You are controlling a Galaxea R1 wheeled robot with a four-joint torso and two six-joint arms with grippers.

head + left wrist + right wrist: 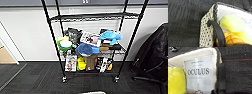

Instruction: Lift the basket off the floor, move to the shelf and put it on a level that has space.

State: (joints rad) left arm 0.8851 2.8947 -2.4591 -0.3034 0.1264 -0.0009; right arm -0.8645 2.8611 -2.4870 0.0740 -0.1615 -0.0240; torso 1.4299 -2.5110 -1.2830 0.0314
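The basket (205,33) is beige weave with dark specks and a pale lining (193,53). It looms large in both wrist views, over the dark carpet floor (183,18). A black handle (218,31) curves up from its end wall. Inside lie a yellow soft thing (231,23), something orange (231,38) and a white booklet printed OCULUS (199,73). The black wire shelf (53,37) stands straight ahead against the white wall. Its upper level (92,17) looks bare, and the posts run on above it. How either gripper stands at the basket, closed or not, cannot be made out.
The shelf's lower tiers are crowded: a blue plush turtle (111,36), green bowls (64,45), a blue cap (85,49), boxes. A black office chair (155,52) stands at the right. A thin red line (238,59) crosses the carpet. Open carpet lies before the casters (64,79).
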